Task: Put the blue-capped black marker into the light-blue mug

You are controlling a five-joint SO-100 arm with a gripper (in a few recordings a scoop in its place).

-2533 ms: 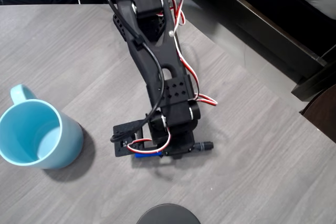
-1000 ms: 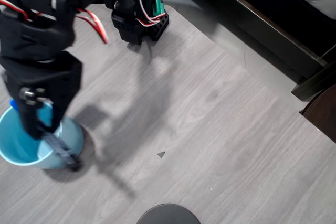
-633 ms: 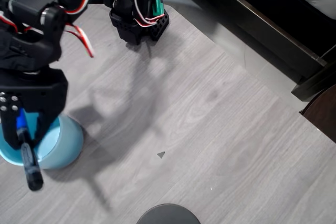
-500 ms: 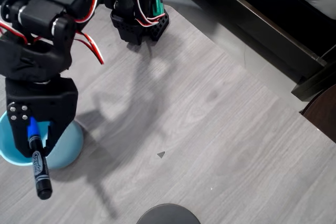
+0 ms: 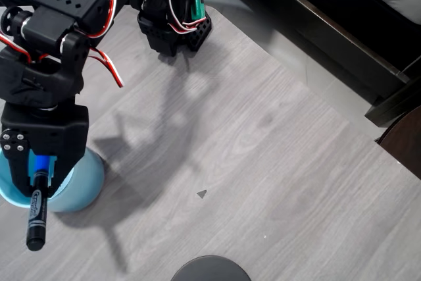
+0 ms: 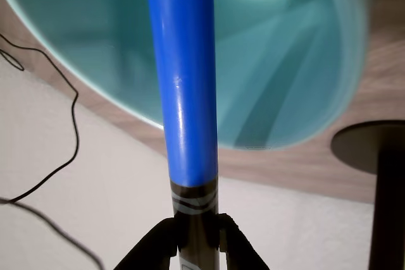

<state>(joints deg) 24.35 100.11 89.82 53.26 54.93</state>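
My gripper (image 5: 38, 170) hangs above the light-blue mug (image 5: 82, 179) at the table's left edge, shut on the blue-capped black marker (image 5: 36, 218). In the overhead view the marker's black barrel sticks out past the mug's near rim, with its blue cap up between the fingers. From the wrist, the blue cap (image 6: 183, 80) points toward the mug's open mouth (image 6: 278, 61), and the gripper (image 6: 195, 235) pinches the barrel just below the cap. The arm hides most of the mug.
The arm's base (image 5: 174, 21) stands at the table's far edge. A dark round object (image 5: 210, 269) sits at the near edge. A dark bench (image 5: 329, 37) runs beyond the table's right side. The grey wood tabletop (image 5: 250, 149) stretches to the right.
The arm has carried the marker from the table's middle to above the mug. Over the last half second the marker shifted slightly left and farther over the mug.
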